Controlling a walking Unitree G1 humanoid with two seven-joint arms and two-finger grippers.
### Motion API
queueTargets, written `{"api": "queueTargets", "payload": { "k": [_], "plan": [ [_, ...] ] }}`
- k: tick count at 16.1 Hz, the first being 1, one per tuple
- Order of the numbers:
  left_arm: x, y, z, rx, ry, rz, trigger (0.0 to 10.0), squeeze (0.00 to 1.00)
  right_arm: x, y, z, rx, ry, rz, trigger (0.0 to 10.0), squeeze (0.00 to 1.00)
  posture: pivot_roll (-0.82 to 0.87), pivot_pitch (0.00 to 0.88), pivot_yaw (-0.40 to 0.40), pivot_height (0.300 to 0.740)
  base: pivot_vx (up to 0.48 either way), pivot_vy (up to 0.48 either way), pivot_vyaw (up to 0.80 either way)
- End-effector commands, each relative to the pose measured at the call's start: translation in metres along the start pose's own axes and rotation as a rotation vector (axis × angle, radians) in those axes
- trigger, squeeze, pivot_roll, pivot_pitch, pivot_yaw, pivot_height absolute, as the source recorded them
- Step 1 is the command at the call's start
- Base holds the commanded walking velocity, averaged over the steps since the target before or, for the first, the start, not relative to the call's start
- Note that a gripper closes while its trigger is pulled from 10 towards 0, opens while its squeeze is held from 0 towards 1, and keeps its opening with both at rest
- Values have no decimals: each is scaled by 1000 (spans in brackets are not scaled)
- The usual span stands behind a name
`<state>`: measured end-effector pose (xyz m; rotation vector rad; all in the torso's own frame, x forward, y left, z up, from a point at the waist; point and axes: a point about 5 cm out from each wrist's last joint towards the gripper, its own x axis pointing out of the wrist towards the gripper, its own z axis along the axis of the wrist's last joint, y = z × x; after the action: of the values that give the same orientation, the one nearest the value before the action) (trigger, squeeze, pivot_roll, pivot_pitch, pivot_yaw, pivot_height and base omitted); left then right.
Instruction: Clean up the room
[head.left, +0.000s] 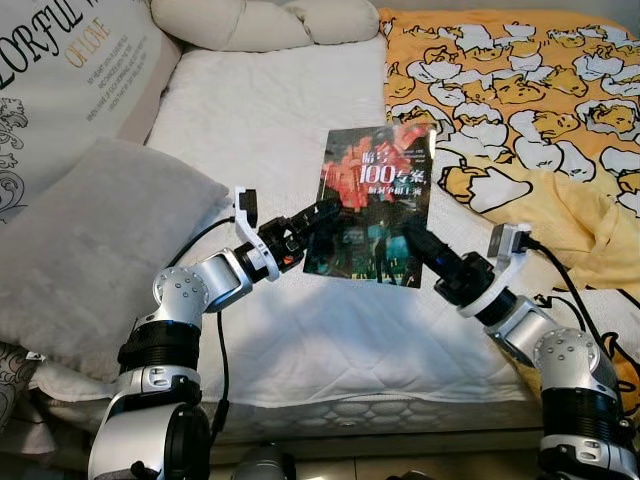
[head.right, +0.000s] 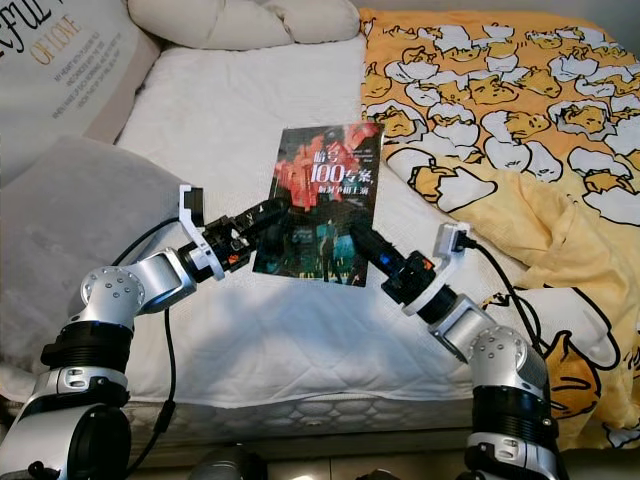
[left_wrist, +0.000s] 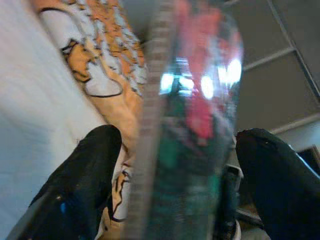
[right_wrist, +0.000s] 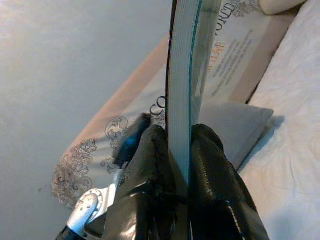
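your right gripper (right_wrist: 182, 165) pinches the near right corner of the book (head.left: 372, 200), held upright above the white mattress (head.left: 280, 130). your left gripper (head.left: 322, 215) stands at the book's left edge, fingers spread either side. risk: a one-corner grip may let the book pivot or slip onto the mattress.

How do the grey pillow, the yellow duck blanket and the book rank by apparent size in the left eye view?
1. yellow duck blanket
2. grey pillow, though it lies nearer the camera, so the order of these two is unsure
3. book, held up by the right gripper
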<state>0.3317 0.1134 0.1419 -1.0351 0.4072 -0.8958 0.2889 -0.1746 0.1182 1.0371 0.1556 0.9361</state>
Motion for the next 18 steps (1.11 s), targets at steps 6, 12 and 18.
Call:
{"api": "queueTargets", "payload": {
  "k": [6, 12, 18],
  "plan": [
    [-2, -10, -5, 120, 88, -65, 0, 0, 5, 1, 2, -39, 34, -26, 0, 0, -7, 0, 57, 740, 0, 0, 0],
    [-4, -7, 0, 193, 66, -13, 0, 0, 5, -1, 4, -61, 41, -54, 0, 0, -5, 0, 57, 740, 0, 0, 0],
    [-8, 0, 9, 282, 26, 79, 0, 0, 6, -4, 3, -103, 65, -91, 10000, 0, -4, 0, 61, 740, 0, 0, 0]
  ]
}}
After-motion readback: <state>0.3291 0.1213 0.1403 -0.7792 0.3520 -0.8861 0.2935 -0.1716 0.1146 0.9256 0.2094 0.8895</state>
